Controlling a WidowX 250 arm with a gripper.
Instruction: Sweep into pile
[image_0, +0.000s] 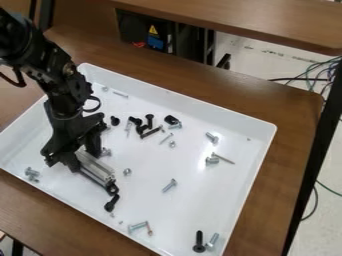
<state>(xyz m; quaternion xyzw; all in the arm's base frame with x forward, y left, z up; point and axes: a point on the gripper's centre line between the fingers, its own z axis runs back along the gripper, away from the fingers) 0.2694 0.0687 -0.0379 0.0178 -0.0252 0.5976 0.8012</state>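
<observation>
Fasteners (169, 185) loose around gripper (81, 156)

White tray (256, 165) on brown table (287, 115), inspected from the room. The gripper hangs low inside the tray. Its two fingers stand partway apart, with a grey ribbed bar (95, 166) held between them; the bar slants down and to the right of them.

The fasteners are spread out, in no single pile. Up and to the right of the gripper, black screws (149, 120) form a loose cluster. A black screw (111, 202) sits near the bar's lower end. Silver bolts (32, 172) lie left of the gripper. Well apart to its right are a silver bolt (212, 137) and a thin screw (224, 158). Farthest down and right, a black bolt (199, 242) lies near a silver one.
</observation>
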